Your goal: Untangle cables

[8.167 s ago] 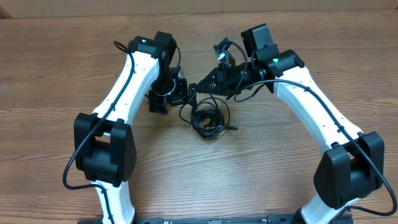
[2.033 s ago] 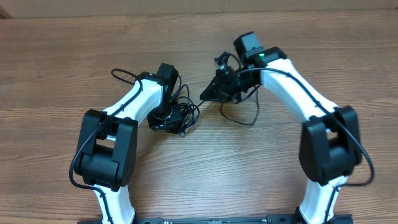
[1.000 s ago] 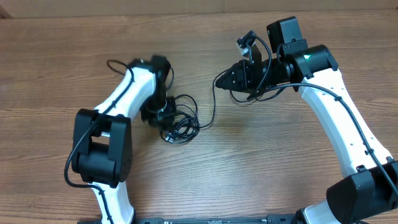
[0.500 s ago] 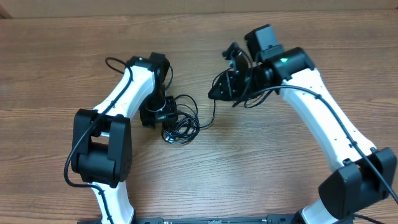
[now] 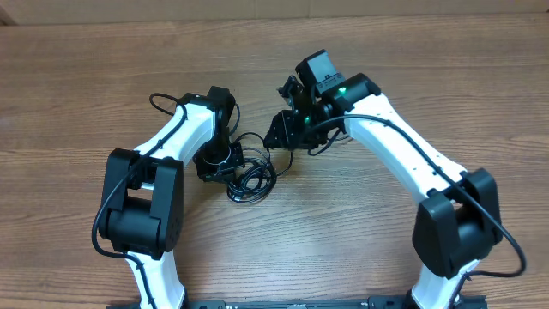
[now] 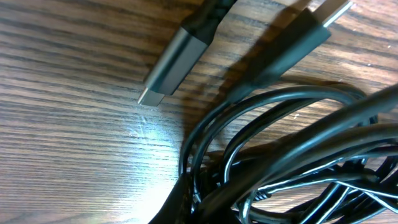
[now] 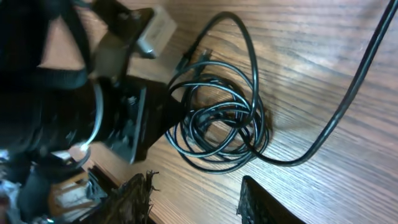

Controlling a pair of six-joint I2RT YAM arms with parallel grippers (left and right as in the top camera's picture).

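The cables (image 5: 250, 177) lie as a knot of thin black loops on the wooden table, between the two arms. My left gripper (image 5: 225, 163) presses down on the knot's left side, shut on the cables. In the left wrist view the loops (image 6: 280, 155) fill the lower right of the frame, with two connector plugs (image 6: 169, 67) lying loose beyond them. My right gripper (image 5: 274, 137) hovers just above and right of the knot. In the right wrist view it stands open (image 7: 196, 202) with bare wood between its fingertips, and the cables (image 7: 217, 124) lie ahead of it. One strand (image 7: 348, 106) trails off to the upper right.
The left arm's wrist and gripper body (image 7: 93, 118) sit close beside the knot in the right wrist view. A cardboard-coloured wall (image 5: 274, 9) borders the table's far edge. Both arms' own thicker black wires run along their white links.
The right arm has moved down toward the knot, and its jaws have spread wider. The left gripper has closed on the knot. The knot has barely shifted.
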